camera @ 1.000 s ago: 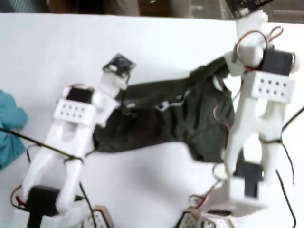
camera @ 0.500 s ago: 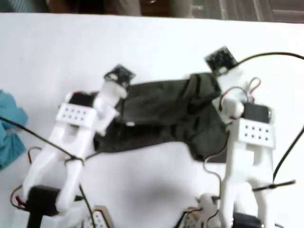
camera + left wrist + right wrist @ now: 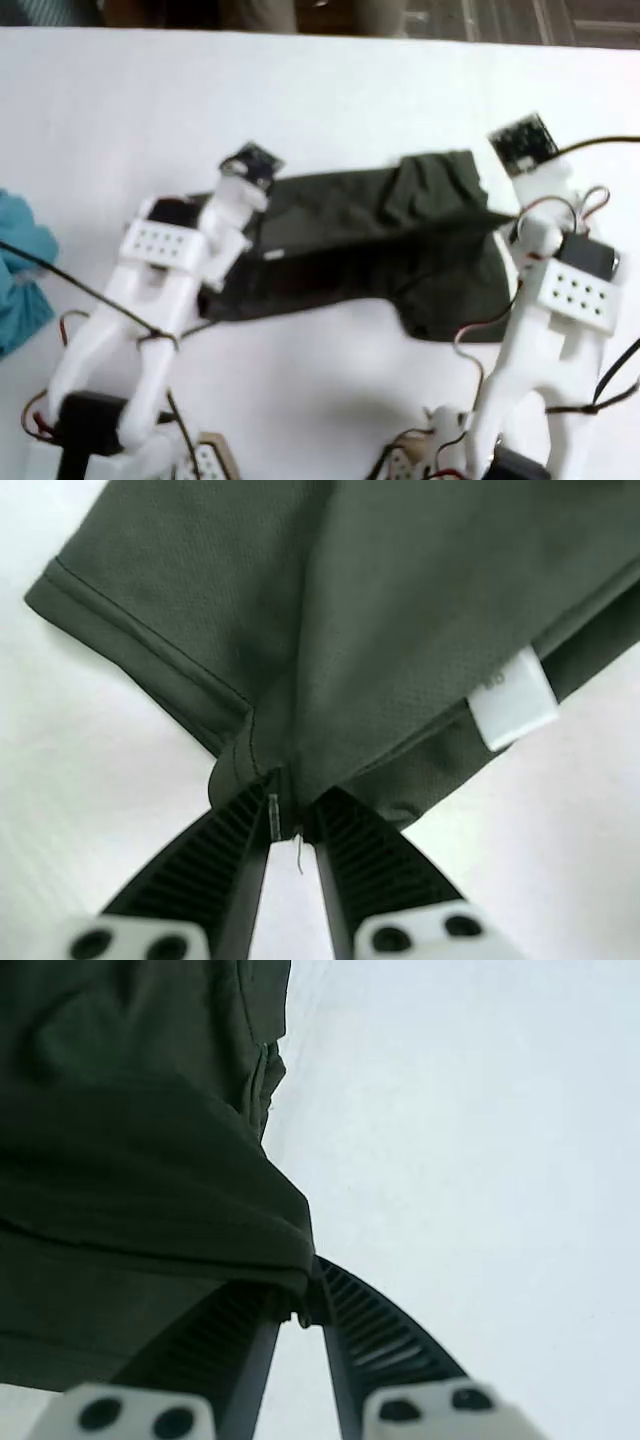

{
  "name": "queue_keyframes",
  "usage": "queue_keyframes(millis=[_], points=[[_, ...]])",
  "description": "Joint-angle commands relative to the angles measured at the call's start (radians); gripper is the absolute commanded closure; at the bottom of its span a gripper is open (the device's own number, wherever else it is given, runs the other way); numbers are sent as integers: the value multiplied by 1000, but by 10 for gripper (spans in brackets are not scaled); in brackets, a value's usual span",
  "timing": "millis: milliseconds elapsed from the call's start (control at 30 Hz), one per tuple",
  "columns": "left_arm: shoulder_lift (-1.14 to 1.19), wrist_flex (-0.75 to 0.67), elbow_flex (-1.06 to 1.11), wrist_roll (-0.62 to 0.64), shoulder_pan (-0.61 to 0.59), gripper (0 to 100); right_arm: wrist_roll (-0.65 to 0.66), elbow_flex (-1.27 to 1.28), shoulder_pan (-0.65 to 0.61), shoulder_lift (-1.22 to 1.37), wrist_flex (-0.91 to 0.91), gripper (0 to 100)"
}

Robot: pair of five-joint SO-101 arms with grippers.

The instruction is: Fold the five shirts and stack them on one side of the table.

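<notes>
While the left hand (image 3: 287,825) pinches one end of the shirt (image 3: 370,240) and the right hand (image 3: 303,1312) nips the other, it lies on the counter (image 3: 300,90), stretched between them, long axis running hand to hand.

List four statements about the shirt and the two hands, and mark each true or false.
1. The left hand is shut on a seam of the dark shirt. True.
2. The right hand hangs open over bare table. False: it is shut on a fold of the dark shirt.
3. The dark shirt lies neatly folded on top of a stack. False: it lies rumpled and stretched out between the two arms, on its own.
4. A teal cloth lies at the edge of the table, apart from the dark shirt. True.
</notes>
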Motion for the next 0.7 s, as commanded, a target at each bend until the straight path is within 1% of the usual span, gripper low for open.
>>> queue_keyframes(millis=[0, 133, 200, 233, 333, 433, 567, 667], points=[[-54, 41, -2, 11, 9, 980, 6, 40, -19, -38, 2, 978], [-54, 55, -1, 11, 2, 980, 0, 130, -67, -44, 1, 978], [-54, 51, 21, 12, 8, 980, -2, 173, -70, -44, -27, 978], [-60, 41, 41, 12, 11, 980, -2, 198, -68, -44, -54, 978], [-103, -48, 142, 8, 28, 980, 3, 261, -67, -44, -111, 978], [-123, -107, 191, 6, 26, 980, 5, 276, -67, -45, -116, 978], [-107, -109, 191, 6, 29, 980, 5, 278, -67, -45, -114, 978], [-106, -112, 240, 5, 28, 980, 5, 282, -67, -45, -116, 978]])
